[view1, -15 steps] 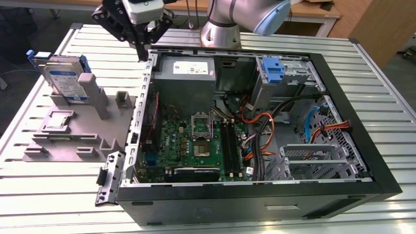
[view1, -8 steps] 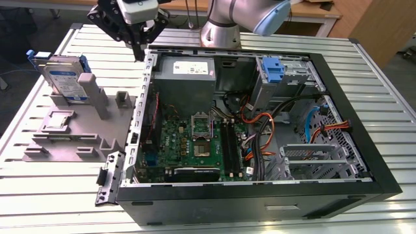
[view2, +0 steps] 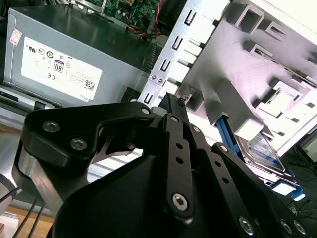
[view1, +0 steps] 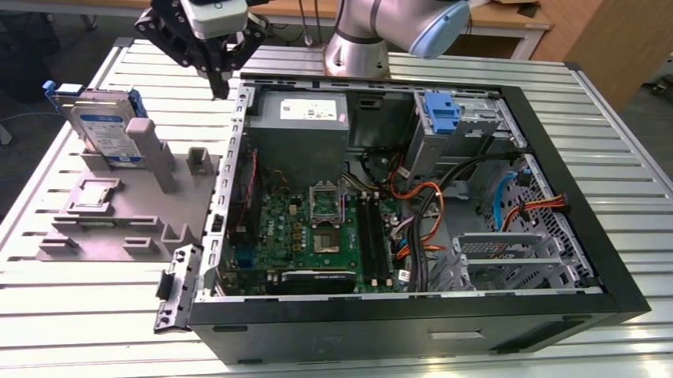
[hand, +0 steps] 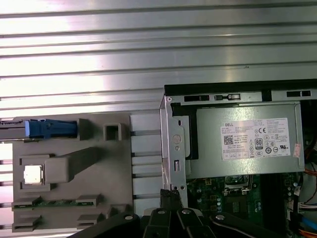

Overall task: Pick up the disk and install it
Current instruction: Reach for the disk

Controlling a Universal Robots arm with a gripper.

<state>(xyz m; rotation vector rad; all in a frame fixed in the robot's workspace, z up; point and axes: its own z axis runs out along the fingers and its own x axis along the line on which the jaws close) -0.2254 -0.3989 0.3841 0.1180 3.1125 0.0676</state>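
Currently the disk (view1: 105, 126) is not installed. It stands on edge in a slot at the far end of the grey holder (view1: 116, 216), with its blue bracket around it and the white-and-blue label facing the exterior camera. The first wrist view shows it edge-on, blue bracket (hand: 52, 129) uppermost. In the second wrist view it (view2: 260, 151) sits behind the holder's posts. A tall grey post (view1: 153, 153) is just beside it. A small silver square part (view1: 94, 193) lies flat in a recess nearer the middle of the holder.

The gripper (view1: 219, 88) is well apart from the disk. It hangs tip-down over the far corner of the open computer case (view1: 421, 315), between holder and case on the exterior view's left. The fingers are pressed together with nothing pinched. In both wrist views the tip (hand: 171, 194) (view2: 172, 101) lines up with the case's metal edge strip. I can't tell if it contacts the metal.

Just inside that corner is the grey power supply box (view1: 299, 118) with its white sticker. Below it are the green motherboard (view1: 315, 228) and orange cables (view1: 421, 205). A bare blue clip (view1: 442, 110) sits in the bay at the far side, toward the exterior view's right. Everything rests on a slatted metal table (view1: 610, 118).
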